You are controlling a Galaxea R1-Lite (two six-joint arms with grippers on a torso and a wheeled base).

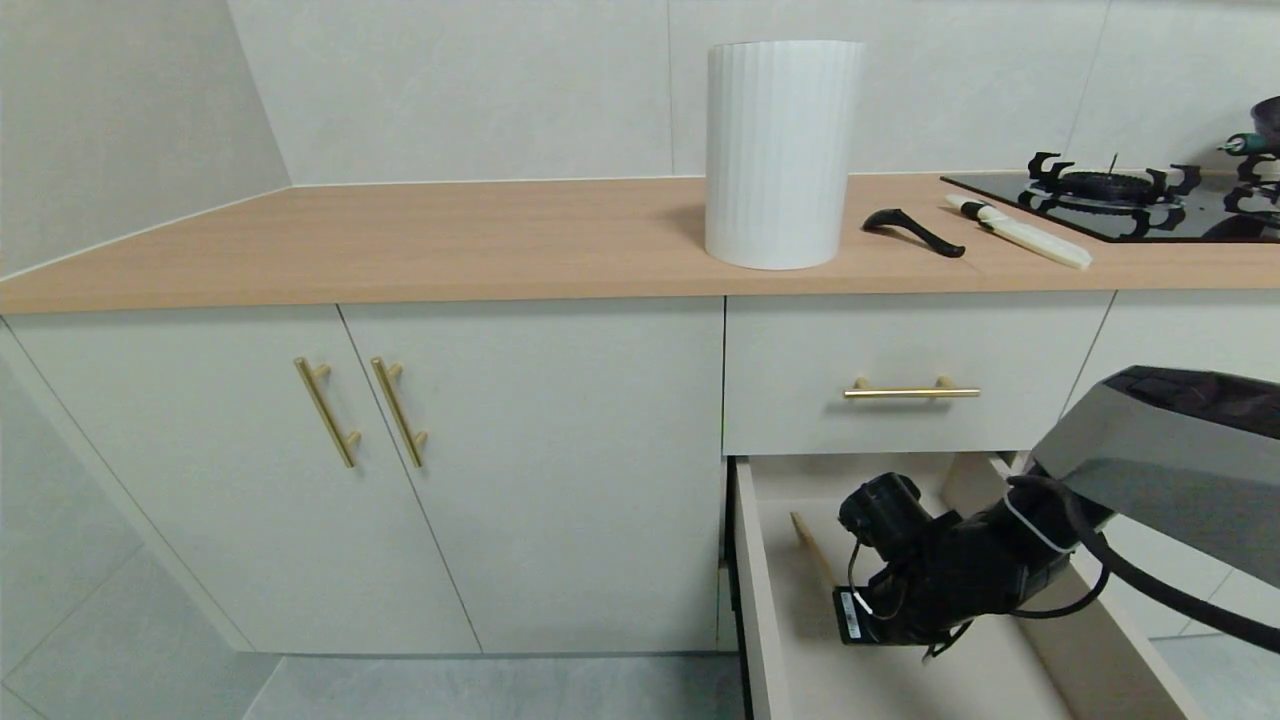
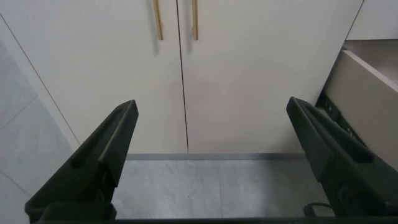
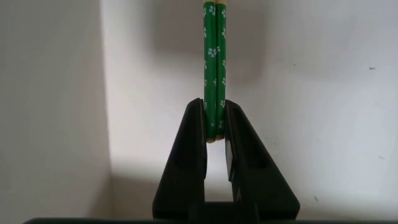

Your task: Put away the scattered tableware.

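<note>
Two green chopsticks (image 3: 215, 62) are clamped side by side at one end in the right claw (image 3: 214, 115). Their length runs out ahead of it over the floor of the open drawer (image 1: 770, 560), near its left wall. We judge that this low, level hold suits laying them flat. We read the left claw (image 2: 211, 107) as released, jaws wide, facing the cupboard doors (image 2: 249, 74) left of the drawer. A black utensil (image 1: 912, 230) and a white knife (image 1: 1020, 232) lie on the counter (image 1: 400, 240), right of the ribbed white canister (image 1: 780, 150), not yet stowed.
</note>
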